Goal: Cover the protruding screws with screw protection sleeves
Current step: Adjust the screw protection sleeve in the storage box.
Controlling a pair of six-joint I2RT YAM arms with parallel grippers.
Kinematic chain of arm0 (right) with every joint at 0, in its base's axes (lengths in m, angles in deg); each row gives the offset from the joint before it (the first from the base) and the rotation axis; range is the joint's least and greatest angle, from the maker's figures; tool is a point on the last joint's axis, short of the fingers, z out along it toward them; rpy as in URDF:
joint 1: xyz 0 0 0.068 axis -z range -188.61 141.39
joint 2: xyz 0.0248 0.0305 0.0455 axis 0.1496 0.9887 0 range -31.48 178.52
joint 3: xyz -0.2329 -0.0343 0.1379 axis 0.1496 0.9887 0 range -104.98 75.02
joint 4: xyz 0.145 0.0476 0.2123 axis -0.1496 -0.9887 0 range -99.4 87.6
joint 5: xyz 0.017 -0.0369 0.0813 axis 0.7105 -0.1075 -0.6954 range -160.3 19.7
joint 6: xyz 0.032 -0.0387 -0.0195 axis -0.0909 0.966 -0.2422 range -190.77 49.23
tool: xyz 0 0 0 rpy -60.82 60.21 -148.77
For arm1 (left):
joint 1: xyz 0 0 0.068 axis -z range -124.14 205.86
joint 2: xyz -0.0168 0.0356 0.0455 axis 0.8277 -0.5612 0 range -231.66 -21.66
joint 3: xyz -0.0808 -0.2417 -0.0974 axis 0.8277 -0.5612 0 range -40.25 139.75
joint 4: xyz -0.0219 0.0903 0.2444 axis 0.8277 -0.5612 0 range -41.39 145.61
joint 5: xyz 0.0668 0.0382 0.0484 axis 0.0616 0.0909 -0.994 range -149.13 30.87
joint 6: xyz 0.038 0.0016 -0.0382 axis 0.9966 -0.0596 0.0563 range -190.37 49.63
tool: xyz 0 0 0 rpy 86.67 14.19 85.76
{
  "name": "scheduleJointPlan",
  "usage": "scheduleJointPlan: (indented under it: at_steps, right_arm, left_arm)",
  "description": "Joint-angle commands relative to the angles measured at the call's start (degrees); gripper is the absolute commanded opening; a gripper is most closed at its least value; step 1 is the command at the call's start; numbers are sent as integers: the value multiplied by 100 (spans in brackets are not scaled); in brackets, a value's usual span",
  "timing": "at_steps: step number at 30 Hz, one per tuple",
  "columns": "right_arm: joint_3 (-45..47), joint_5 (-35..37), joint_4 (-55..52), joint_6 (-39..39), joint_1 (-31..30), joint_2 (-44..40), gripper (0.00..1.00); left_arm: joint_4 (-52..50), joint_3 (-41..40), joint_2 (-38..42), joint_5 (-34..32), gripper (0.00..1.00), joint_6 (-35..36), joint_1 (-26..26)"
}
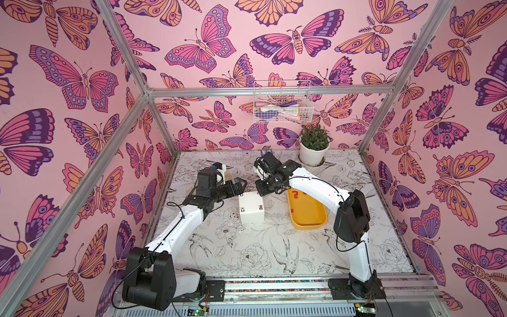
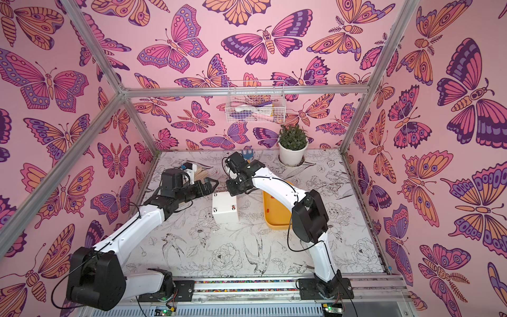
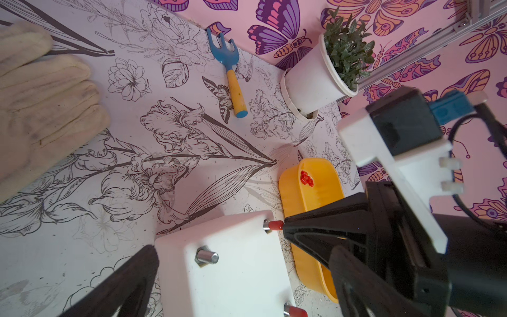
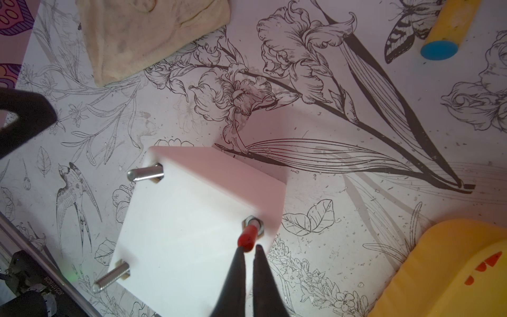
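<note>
**Near edge of the box [image 1: 251,210]:** one bare screw [image 1: 242,210] and one screw already capped in red [image 1: 260,207].

**Far right corner:** the right gripper [image 4: 249,247] has its jaws nearly together. Its tips pinch the outer end of a sleeve [image 4: 248,237] that sits on the stud, with a little bare metal showing below it. The far left screw [image 4: 145,174] stands bare too.

**Far left corner:** the left gripper [image 1: 238,184] hangs just beside the box, jaws wide apart, holding nothing.

**Right of the box:** the tray [image 3: 290,197] carries the spare sleeves [image 3: 306,178] at its far end.

**Handling:** judge the sleeves feather-light, soft and grippy. A hard squeeze likely flattens the bore, so take each by its outer end, leave the mouth free, and press straight along the stud. The screws are stiff. The box looks light and may skid on the counter [image 1: 247,247], so you may want it steadied.
</note>
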Motion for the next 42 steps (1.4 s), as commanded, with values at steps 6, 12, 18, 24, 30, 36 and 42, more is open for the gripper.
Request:
scheduleJointPlan:
  at_steps: [6, 12, 18, 24, 30, 36, 42]
  right_arm:
    - [659, 391, 40, -55, 180, -832, 12]
    - [1478, 467, 290, -61, 502, -1489, 14]
    - [2215, 468, 487, -57, 957, -1955, 16]
    - [2723, 506, 610, -29, 1352, -2172, 17]
    - [3055, 645, 715, -4, 1491, -2167, 18]
    - [3426, 769, 949, -94, 1585, -2140, 20]
    - [3637, 901, 1117, -127, 1643, -2065, 21]
  left_arm:
    - [-11, 212, -53, 1, 100, -141, -48]
    - [-172, 352, -186, -112, 100, -170, 61]
    - [-478, 590, -323, -504, 100, -16, 429]
    - [-742, 826, -538, -914, 100, 191, 863]
    - [-883, 1000, -684, -1181, 100, 367, 1219]
    - [-965, 1085, -761, -1354, 100, 477, 1460]
    - [-975, 1076, -719, -1469, 100, 521, 1587]
